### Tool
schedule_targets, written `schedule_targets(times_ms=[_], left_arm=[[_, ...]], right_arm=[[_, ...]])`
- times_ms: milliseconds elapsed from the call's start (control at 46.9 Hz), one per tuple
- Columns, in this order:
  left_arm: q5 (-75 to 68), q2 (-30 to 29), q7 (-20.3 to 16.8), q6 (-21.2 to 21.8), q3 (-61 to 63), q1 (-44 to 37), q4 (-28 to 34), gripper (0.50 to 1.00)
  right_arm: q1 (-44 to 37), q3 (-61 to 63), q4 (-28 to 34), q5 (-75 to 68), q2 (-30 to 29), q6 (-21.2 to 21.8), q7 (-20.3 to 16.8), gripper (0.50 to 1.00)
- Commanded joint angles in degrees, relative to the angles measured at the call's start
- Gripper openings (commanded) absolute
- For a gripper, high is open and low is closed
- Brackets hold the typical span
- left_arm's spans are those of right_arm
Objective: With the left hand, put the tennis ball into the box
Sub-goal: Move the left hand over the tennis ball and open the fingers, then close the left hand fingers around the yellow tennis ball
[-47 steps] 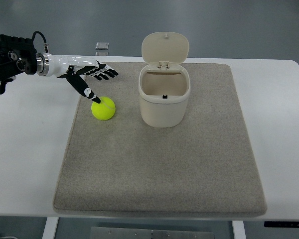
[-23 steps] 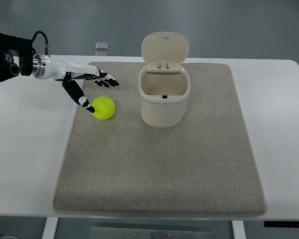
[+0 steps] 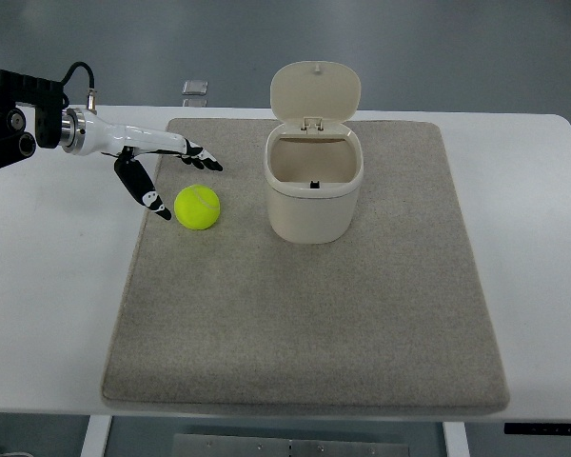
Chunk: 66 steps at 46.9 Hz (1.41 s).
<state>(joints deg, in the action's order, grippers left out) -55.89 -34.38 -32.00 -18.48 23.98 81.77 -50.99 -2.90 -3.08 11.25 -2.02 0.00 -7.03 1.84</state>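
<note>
A cream plastic box (image 3: 313,195) with rounded corners stands on the far middle of a grey mat (image 3: 305,314), its hinged lid (image 3: 315,89) tipped up and back. The inside looks bare apart from a small dark mark on the near inner wall; the bottom is partly hidden by the rim. The tennis ball (image 3: 197,207), yellow-green and fuzzy, lies on the mat to the left of the box, apart from it. The left hand (image 3: 160,169) reaches in from the left edge with fingers spread and holding nothing; the thumb tip points down just beside the ball, with a thin gap. The mat is coarse and felt-like on a smooth white desk (image 3: 48,286). A small clear object (image 3: 195,89) at the far desk edge is hard to make out.
</note>
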Motion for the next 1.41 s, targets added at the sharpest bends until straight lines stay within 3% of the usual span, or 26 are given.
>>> schedule_targets(times_ms=[0,491,1386], left_arm=[[-0.01,0.01,0.01,0.02,0.01,-0.12,0.01,0.951],[0.07,0.89,0.01,4.24,0.01,-3.99,0.45,0.951],[-0.28,3.97,0.10,8.02,0.10,-5.83,2.03,0.945]], right_arm=[[0.00,0.00,0.00,0.00,0.00,0.00,0.00,0.901],[0.00,0.00,0.00,0.00,0.00,0.00,0.00,0.901],[0.00,0.00,0.00,0.00,0.00,0.00,0.00,0.901]])
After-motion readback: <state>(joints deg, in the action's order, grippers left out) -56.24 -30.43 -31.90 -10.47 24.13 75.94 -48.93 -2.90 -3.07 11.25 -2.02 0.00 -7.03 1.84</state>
